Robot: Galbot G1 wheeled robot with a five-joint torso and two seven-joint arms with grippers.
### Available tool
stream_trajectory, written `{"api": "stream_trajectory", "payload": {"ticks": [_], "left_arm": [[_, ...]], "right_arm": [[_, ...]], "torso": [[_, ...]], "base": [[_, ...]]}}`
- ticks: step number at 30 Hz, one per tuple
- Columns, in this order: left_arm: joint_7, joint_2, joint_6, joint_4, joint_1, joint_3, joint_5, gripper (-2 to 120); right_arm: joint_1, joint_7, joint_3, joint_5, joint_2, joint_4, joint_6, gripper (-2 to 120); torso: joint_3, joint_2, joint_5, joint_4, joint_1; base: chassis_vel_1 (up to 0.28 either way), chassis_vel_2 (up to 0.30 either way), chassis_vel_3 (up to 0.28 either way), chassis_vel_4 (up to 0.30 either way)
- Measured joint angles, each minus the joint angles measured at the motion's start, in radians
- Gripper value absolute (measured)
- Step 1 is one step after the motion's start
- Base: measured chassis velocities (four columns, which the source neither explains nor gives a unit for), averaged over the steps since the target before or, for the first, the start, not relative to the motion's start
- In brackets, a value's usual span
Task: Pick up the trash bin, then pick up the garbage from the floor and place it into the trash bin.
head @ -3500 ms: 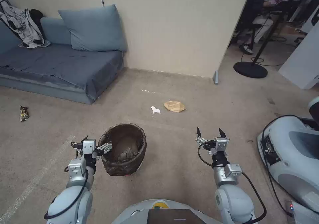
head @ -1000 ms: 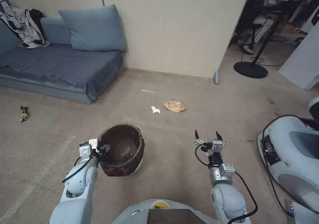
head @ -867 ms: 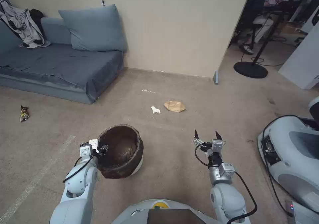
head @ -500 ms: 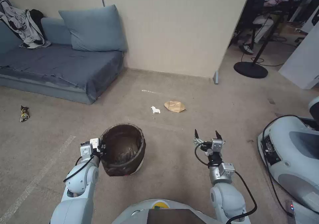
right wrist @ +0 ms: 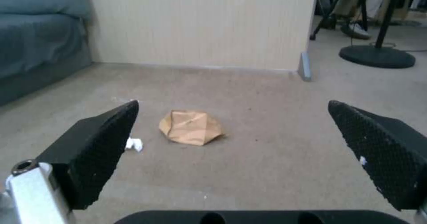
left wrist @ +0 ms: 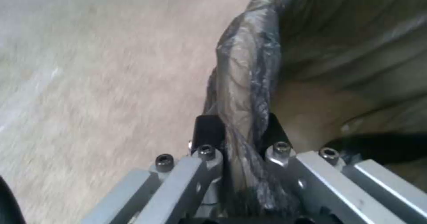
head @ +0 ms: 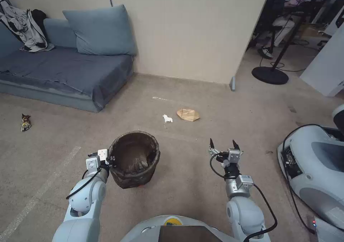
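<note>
Left wrist view shows left gripper (left wrist: pixel 238 130) fingers (left wrist: pixel 208 130) pinching trash bin (left wrist: pixel 249 84) rim.

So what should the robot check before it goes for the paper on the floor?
1. Left tool clamped on the bin rim: ok.
2. Bin upright, mouth open: ok.
3. Bin lifted off the floor: cannot tell.
4. Right tool open and free: ok.
5. Tan paper ahead on the carpet, nothing in the way: ok.
6. White scrap beside it, apart from it: ok.
</note>
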State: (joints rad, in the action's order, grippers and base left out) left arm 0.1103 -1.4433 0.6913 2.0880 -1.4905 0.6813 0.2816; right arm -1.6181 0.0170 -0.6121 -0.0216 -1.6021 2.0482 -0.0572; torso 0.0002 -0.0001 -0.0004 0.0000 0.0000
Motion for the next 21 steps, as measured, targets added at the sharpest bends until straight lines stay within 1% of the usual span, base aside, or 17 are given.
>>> {"api": "stream_trajectory", "payload": {"ticks": [4, 5, 6, 8, 10, 11, 15, 21], "left_arm": [[-0.03, 0.008, -0.05, 0.077, -0.036, 0.006, 0.0, 5], [-0.033, 0.009, -0.054, 0.1, -0.044, 0.006, 0.0, 5], [-0.033, 0.009, -0.054, 0.1, -0.044, 0.006, 0.0, 5], [-0.034, 0.009, -0.06, 0.143, -0.055, 0.007, 0.001, 5], [-0.033, 0.009, -0.063, 0.179, -0.063, 0.009, 0.0, 5], [-0.033, 0.009, -0.063, 0.179, -0.063, 0.009, 0.0, 5], [-0.02, 0.005, -0.07, 0.246, -0.077, 0.01, -0.002, 5], [0.0, -0.001, -0.082, 0.286, -0.083, 0.016, -0.017, 5]], "right_arm": [[-0.003, -0.003, -0.002, -0.005, 0.002, 0.026, 0.016, 100], [-0.004, -0.004, -0.002, -0.006, 0.001, 0.031, 0.019, 100], [-0.004, -0.004, -0.002, -0.006, 0.001, 0.031, 0.019, 100], [-0.006, -0.004, -0.001, -0.007, 0.0, 0.038, 0.024, 100], [-0.008, -0.004, -0.001, -0.008, -0.002, 0.042, 0.027, 100], [-0.008, -0.004, -0.001, -0.008, -0.002, 0.042, 0.027, 100], [-0.017, -0.005, -0.003, -0.01, -0.003, 0.05, 0.027, 100], [-0.022, 0.008, -0.01, -0.012, -0.002, 0.054, 0.019, 100]], "torso": [[0.0, 0.0, 0.0003, 0.0003, 0.0], [0.0, 0.0, 0.0002, 0.0002, 0.0], [0.0, 0.0, 0.0002, 0.0002, 0.0], [0.0, 0.0, 0.0003, -0.0002, 0.0], [0.0, 0.0, 0.0003, -0.0001, 0.0], [0.0, 0.0, 0.0003, -0.0001, 0.0], [0.0, 0.0, 0.0004, 0.0, 0.0], [0.0, 0.0, 0.0004, -0.0001, 0.0]], "base": [[0.0, 0.0, 0.0, 0.0], [0.0, 0.0, 0.0, 0.0], [0.0, 0.0, 0.0, 0.0], [0.0, 0.0, 0.0, 0.0], [0.0, 0.0, 0.0, 0.0], [0.0, 0.0, 0.0, 0.0], [0.0, 0.0, 0.0, 0.0], [0.0, 0.0, 0.0, 0.0]]}}
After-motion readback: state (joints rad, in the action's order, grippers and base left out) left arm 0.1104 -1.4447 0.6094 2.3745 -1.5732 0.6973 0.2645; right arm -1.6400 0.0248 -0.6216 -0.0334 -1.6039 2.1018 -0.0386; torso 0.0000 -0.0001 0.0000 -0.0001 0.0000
